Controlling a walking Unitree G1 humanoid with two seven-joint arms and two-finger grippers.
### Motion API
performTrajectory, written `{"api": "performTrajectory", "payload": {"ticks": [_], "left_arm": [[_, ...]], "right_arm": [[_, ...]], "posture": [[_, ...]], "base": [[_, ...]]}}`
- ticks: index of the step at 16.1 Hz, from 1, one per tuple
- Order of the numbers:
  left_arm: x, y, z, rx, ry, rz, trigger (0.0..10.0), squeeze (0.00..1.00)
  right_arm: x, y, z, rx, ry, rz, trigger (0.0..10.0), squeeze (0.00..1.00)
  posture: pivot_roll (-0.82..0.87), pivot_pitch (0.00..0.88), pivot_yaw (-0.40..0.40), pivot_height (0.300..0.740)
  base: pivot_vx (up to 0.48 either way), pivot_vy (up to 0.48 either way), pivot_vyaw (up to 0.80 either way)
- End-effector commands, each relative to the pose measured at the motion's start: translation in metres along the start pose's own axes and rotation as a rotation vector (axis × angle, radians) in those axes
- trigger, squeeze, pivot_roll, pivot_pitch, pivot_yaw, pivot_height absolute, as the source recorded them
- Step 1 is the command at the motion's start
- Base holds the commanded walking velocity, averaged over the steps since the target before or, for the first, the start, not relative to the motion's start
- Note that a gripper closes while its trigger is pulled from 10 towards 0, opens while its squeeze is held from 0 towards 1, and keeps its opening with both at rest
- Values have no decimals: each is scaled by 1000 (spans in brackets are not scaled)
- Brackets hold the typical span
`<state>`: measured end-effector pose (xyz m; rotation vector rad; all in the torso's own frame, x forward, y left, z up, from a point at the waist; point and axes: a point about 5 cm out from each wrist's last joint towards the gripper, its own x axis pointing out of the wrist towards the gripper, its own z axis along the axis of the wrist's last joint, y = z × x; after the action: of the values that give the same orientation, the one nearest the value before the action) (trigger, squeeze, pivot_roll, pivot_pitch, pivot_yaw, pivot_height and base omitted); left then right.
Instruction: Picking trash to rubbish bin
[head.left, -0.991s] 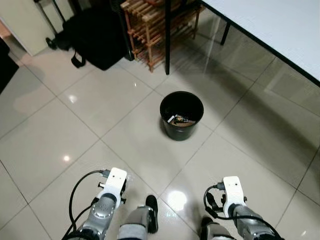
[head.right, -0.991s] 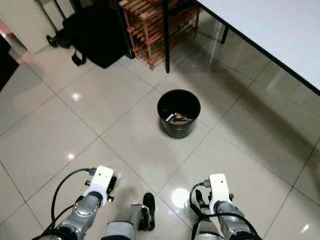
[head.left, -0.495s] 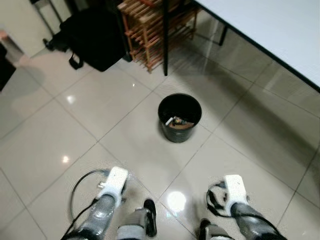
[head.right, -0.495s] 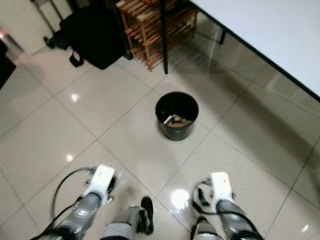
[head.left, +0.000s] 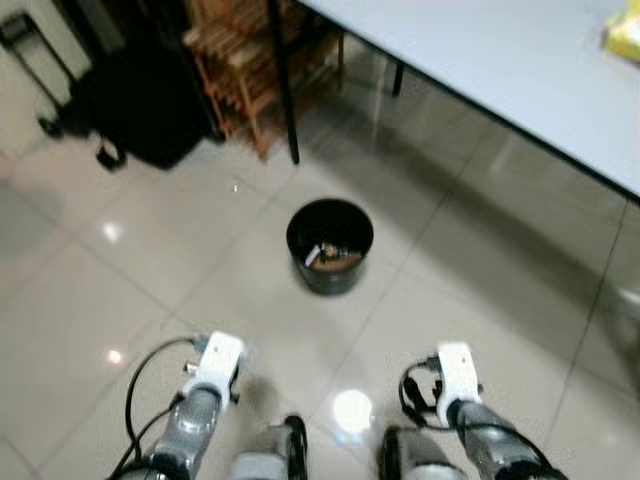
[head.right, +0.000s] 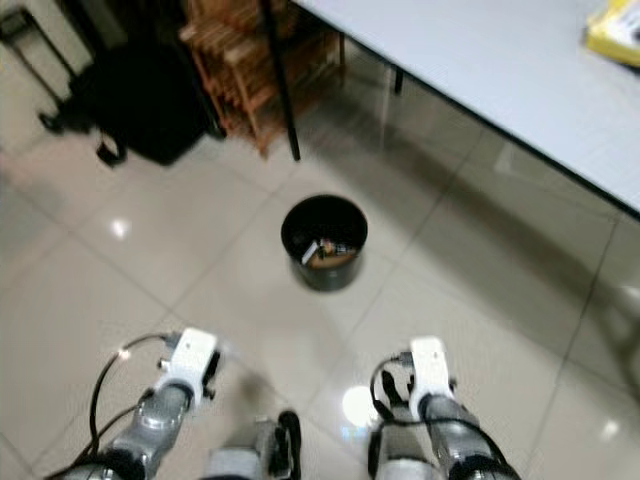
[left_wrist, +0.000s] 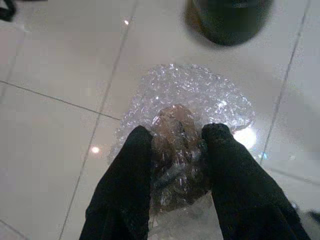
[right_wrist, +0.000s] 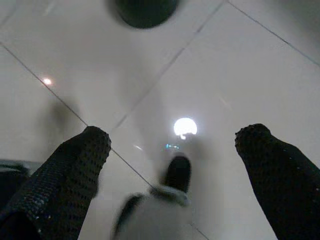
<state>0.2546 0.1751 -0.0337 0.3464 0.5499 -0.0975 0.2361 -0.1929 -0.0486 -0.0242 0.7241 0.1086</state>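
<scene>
Centre of the left eye view, slightly above the middle: rubbish bin (head.left: 330, 245), black, round, upright on the pale tiled floor (head.left: 120, 270), with a few scraps already lying inside.

Lower left of the same frame: left arm, wrist module white, cable looped beside it. Left gripper (left_wrist: 175, 142), seen along its own fingers, clenched on a wad of bubble wrap (left_wrist: 185, 107); clear bubbled film bulges out beyond and around the two black fingers, a brownish lump pinched between them.

Lower right of the frame: right arm, held level with the left. Right gripper (right_wrist: 172, 145) released, fingers spread wide, nothing between them; the robot's foot shows on the floor below.

Governing relation: bin lies straight ahead of both arms and well apart from them, roughly midway between, a shade nearer the left arm's line. In the left wrist view the bin's dark wall (left_wrist: 230, 22) sits beyond the wad, ahead of the fingertips and to one side.

Judgement: approach step; load must be carried forward over the rim before release.

Upper right: table (head.left: 520, 70), grey top. Upper left: wooden rack (head.left: 250, 60), black bag (head.left: 140, 110).
</scene>
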Motion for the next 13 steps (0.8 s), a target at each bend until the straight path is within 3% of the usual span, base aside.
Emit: {"api": "performTrajectory", "payload": {"ticks": [1,8,10,13], "left_arm": [[-6,-4,-16,3,59,-8,10000,0],[-6,-4,-17,9,65,-6,10000,0],[-6,-3,-17,11,68,-7,10000,0],[-6,-3,-17,13,67,-8,10000,0]], "right_arm": [[-3,-1,-12,12,34,-6,10000,0],[-3,0,-13,14,44,-2,10000,0],[-3,1,-13,16,44,3,10000,0],[-3,1,-13,9,40,-3,10000,0]], "posture": [[55,298,93,740],[56,290,95,740],[54,285,98,740],[53,284,98,740]], "base": [[281,0,0],[347,0,0],[279,0,-800],[359,0,0]]}}
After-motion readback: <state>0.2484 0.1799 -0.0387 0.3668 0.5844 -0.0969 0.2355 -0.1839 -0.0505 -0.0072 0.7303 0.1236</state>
